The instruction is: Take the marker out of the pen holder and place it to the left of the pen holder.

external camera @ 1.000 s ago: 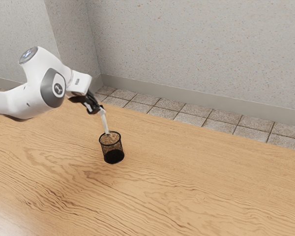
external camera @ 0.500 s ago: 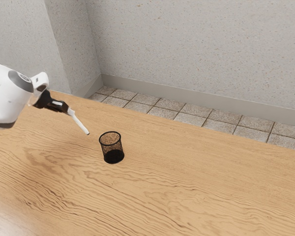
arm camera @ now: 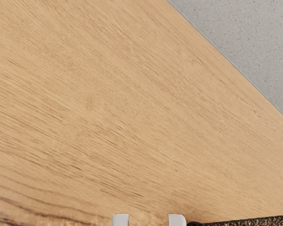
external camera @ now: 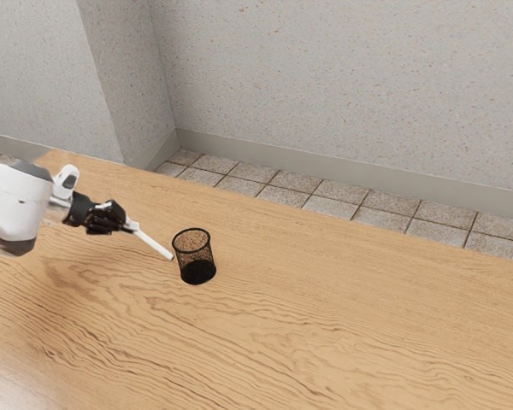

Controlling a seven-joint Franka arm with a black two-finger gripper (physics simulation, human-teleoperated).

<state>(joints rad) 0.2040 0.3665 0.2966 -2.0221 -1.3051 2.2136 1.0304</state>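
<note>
Wood-grained desk, marker clear of its holder and waiting to be laid down

Pale timber fills the foreground, the desk (external camera: 325, 342) running back with its grain in long ripples; upon it the black mesh pen holder (external camera: 197, 272) stands upright. Just beside it, on the exterior view's left, is the marker (external camera: 154, 244), outside the holder and tilted, its lower end near the mesh; whether that end touches the wood I cannot tell. Its upper end is in my gripper (external camera: 132, 225), closed on it by my reading, with the white arm (external camera: 19, 205) behind at the exterior view's left edge.

Taking out is done, and placing is the step in hand; the next move calls for lowering the marker flat on the holder's left, then letting go and backing off. Being so close, it might knock the holder or come to rest leaning against it; a little more room first would be prudent.

Farther off lie the floor tiles (external camera: 325, 207), then the skirting (external camera: 325, 173) and the speckled wall (external camera: 350, 77). The exterior view gives the marker's slant and its gap from the holder; the wrist view adds two pale fingertips (arm camera: 120, 220) with wood visible between them, part of the holder's mesh close by, and the desk's straight far edge.
</note>
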